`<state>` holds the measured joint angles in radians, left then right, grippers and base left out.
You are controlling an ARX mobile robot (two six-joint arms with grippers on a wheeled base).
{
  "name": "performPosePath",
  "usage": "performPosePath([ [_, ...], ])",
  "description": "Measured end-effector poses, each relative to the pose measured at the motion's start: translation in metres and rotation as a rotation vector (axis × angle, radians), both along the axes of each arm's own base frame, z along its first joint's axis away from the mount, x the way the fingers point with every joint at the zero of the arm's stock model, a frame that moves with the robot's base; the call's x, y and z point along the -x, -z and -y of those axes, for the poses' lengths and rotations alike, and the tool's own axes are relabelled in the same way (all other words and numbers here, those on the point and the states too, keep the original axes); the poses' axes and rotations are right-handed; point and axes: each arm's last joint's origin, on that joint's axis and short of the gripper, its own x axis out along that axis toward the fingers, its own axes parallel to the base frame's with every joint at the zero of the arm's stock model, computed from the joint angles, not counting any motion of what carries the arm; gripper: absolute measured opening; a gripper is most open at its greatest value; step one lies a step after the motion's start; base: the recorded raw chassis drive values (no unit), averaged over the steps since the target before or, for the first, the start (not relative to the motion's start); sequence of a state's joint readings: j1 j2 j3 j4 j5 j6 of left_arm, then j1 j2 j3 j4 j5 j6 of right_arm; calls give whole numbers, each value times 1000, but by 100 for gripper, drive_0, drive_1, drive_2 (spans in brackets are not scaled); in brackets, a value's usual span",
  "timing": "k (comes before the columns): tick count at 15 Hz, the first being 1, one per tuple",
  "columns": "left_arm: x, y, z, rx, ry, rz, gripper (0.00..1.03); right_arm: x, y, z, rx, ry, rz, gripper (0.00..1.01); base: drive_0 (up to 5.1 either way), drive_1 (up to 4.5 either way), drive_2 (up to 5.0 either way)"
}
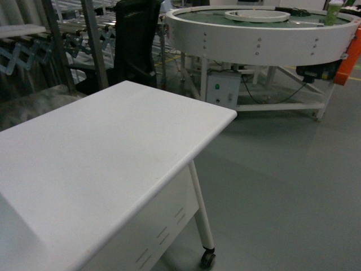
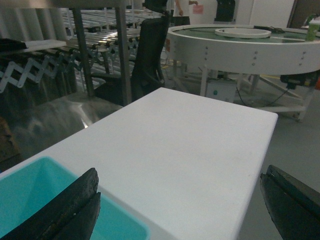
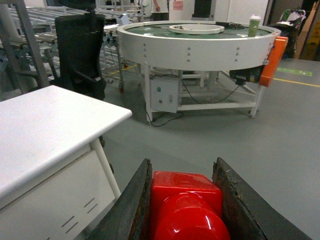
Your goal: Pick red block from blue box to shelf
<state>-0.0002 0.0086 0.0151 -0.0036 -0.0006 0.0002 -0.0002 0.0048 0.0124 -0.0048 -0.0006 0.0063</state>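
Note:
In the right wrist view the glossy red block (image 3: 186,200) is clamped between the two dark fingers of my right gripper (image 3: 182,163), its round stud facing the camera. It hangs above the grey floor, to the right of the white table (image 3: 45,125). My left gripper (image 2: 181,175) is open over the tabletop with nothing between its fingers. A corner of the turquoise blue box (image 2: 30,195) lies under its left finger (image 2: 75,200). Steel uprights of the shelf (image 2: 123,50) rise behind the table's far left edge. Neither gripper appears in the head view.
A round white conveyor table (image 1: 265,34) on legs stands ahead on the grey floor, with a green cup (image 1: 333,12) on its rim. A black office chair (image 1: 135,39) and expandable roller conveyors (image 1: 34,48) sit behind the white table (image 1: 101,158), which has castors (image 1: 207,258).

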Motion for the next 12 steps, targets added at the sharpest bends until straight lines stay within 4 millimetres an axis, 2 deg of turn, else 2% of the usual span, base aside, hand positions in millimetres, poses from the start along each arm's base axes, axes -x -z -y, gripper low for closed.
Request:
performPosePath([
  [12, 0, 0, 0, 0, 0, 0, 98, 0, 0, 0, 0, 0, 0, 29, -156, -156, -156],
])
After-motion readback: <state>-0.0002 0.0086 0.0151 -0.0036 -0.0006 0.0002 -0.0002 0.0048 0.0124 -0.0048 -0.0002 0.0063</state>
